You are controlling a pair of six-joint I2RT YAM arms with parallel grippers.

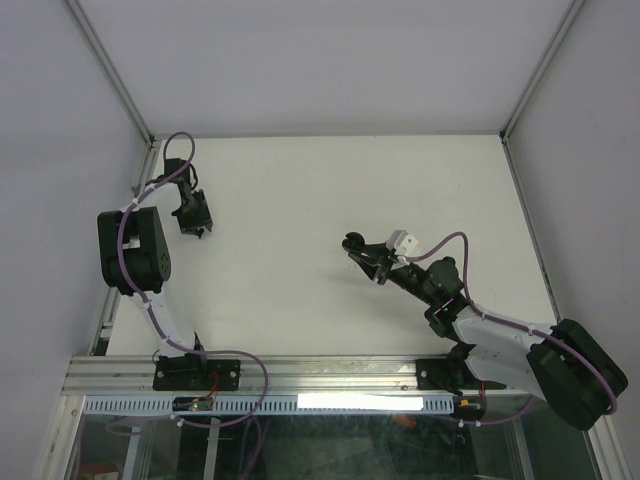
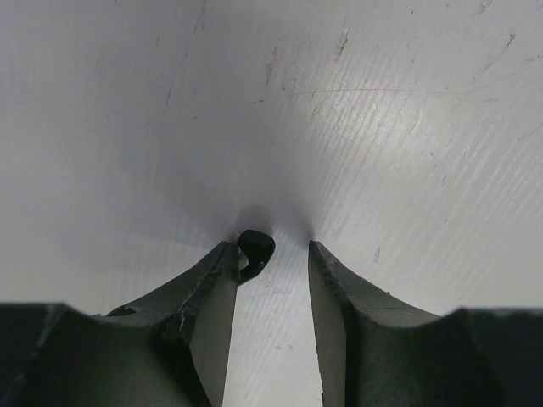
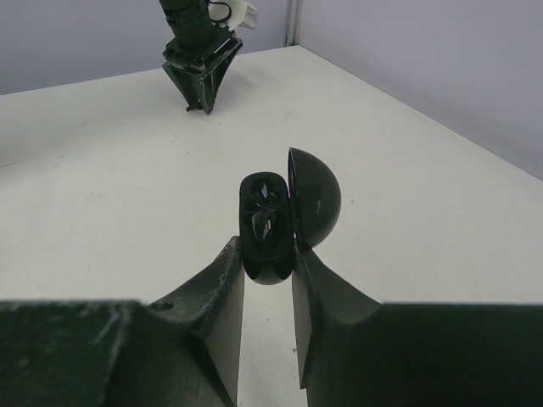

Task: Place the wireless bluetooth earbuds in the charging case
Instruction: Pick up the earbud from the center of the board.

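A small black earbud lies on the white table against the inner tip of my left gripper's left finger; the right finger stands apart from it. My left gripper is open and points down at the table's far left. My right gripper is shut on the black charging case, held above mid-table with its domed lid swung open to the right. A glossy dark shape sits in the case's wells; I cannot tell what it is.
White walls with metal frame posts close in the table on the left, back and right. An aluminium rail runs along the near edge by the arm bases. The left gripper shows far off in the right wrist view.
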